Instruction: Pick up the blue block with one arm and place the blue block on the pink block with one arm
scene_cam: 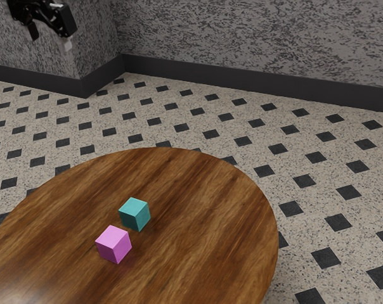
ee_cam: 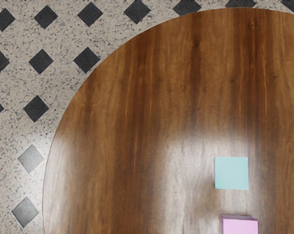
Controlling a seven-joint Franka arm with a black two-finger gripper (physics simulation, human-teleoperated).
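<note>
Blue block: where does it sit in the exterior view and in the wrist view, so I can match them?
Exterior view: blue block on the wooden table, just behind the pink block, a small gap between.
Wrist view: blue block above the pink block, gap visible.
Shared landmark: the pink block.

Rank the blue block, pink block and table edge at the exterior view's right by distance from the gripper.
1. Blue block, mid-table.
2. Pink block, beside it, lower in the view.
3. Table edge, far at the view's right.
</note>
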